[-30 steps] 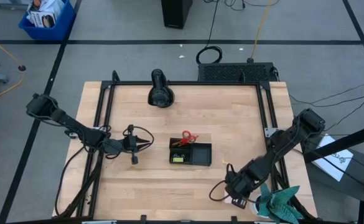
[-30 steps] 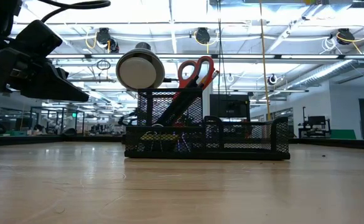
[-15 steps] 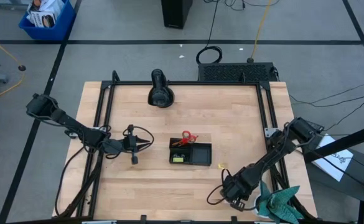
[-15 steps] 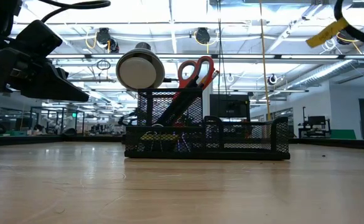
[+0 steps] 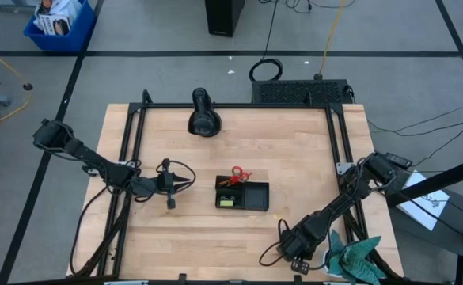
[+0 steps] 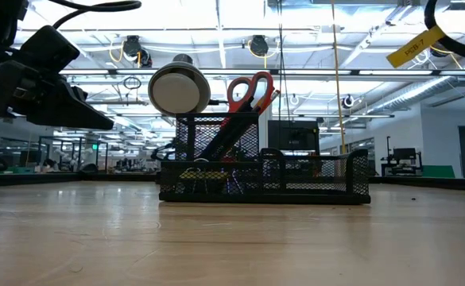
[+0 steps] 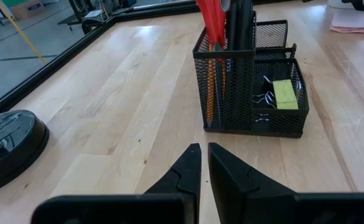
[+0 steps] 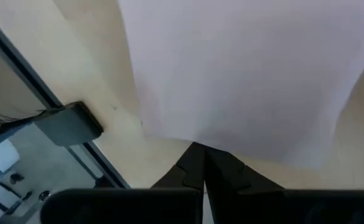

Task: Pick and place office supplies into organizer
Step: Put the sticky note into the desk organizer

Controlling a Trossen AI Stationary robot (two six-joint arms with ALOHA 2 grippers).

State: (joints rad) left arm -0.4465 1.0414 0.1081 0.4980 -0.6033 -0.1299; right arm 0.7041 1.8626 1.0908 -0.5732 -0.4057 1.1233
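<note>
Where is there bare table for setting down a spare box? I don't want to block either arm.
Free: the wood between the black cylindrical device and the organizer, and the front strip below the organizer. Crowded: beside the left gripper and the front-right corner, where the right gripper meets the teal cloth.

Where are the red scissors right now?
The red-handled scissors stand handles-up in the tall back-left compartment of the black mesh organizer, mid-table in the high view, beside the black pens and right of the left gripper.
</note>
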